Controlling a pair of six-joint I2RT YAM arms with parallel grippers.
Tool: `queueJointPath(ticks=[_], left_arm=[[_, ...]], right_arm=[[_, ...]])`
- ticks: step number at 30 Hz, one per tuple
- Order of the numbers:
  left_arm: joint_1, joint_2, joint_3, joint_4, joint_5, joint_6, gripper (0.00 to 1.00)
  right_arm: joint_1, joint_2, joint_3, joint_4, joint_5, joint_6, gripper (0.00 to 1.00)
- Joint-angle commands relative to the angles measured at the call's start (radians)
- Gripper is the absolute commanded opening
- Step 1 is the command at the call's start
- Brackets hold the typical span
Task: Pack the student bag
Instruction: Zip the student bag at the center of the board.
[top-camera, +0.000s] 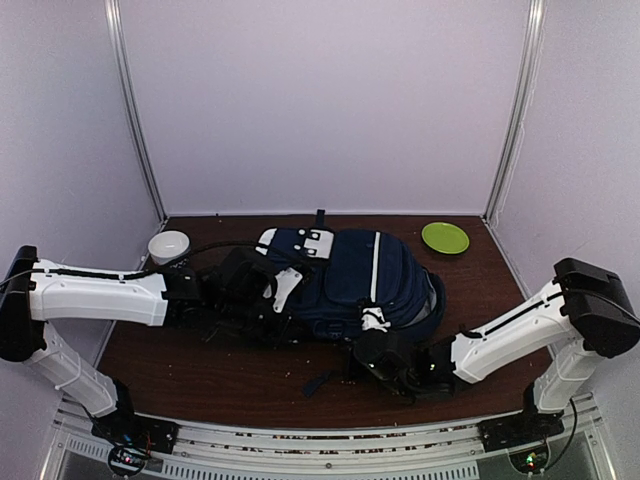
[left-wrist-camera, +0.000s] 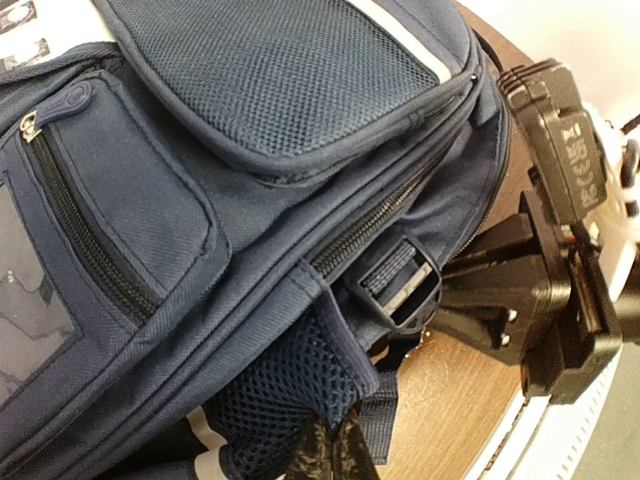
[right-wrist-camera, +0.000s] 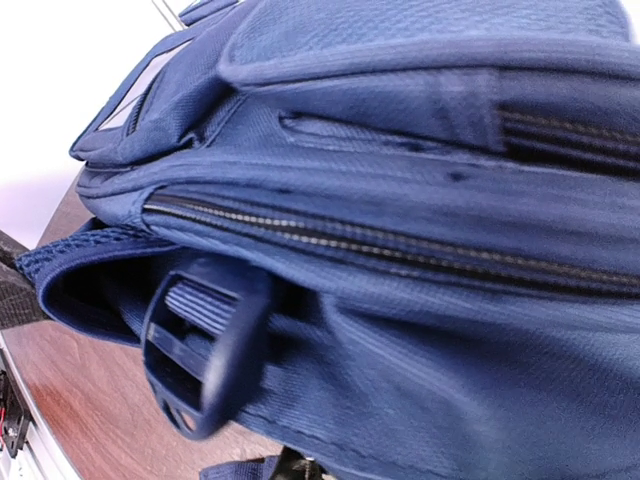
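Observation:
The student bag (top-camera: 360, 275), navy with white stripes, lies flat in the middle of the table. My left gripper (top-camera: 283, 292) is at the bag's left side. In the left wrist view its dark fingertips (left-wrist-camera: 330, 455) are pressed together on the edge of the bag's mesh side pocket (left-wrist-camera: 290, 390). My right gripper (top-camera: 375, 335) is against the bag's near edge. The right wrist view is filled by the bag (right-wrist-camera: 420, 200), with a closed zipper (right-wrist-camera: 380, 245) and a dark strap buckle (right-wrist-camera: 200, 350). Only a sliver of the right fingers (right-wrist-camera: 300, 470) shows under the bag's lower hem, closed on a dark strap.
A white bowl (top-camera: 168, 246) stands at the back left and a green plate (top-camera: 445, 237) at the back right. A dark strap (top-camera: 320, 380) trails from the bag onto the brown table (top-camera: 200, 385) toward the near edge. White walls enclose the table.

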Motion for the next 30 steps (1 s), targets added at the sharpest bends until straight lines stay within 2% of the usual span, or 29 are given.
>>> queueJointPath(ticks=[1,18,26,30], left_arm=[[-0.02,-0.05,0.076,0.138,0.053,0.0,0.0],[-0.02,-0.03,0.048,0.121,-0.019,-0.013,0.0],[-0.02,-0.011,0.012,0.152,-0.053,-0.046,0.0],[-0.018,-0.022,-0.019,0.156,-0.128,-0.078,0.0]], right_arm=[[-0.004,-0.047,-0.054,-0.017,0.057,0.011,0.0],[-0.004,-0.162,-0.138,-0.081,0.091,0.037,0.0],[-0.011,-0.215,-0.153,-0.155,0.029,0.029,0.0],[-0.014,-0.216,-0.145,-0.183,-0.007,0.027,0.0]])
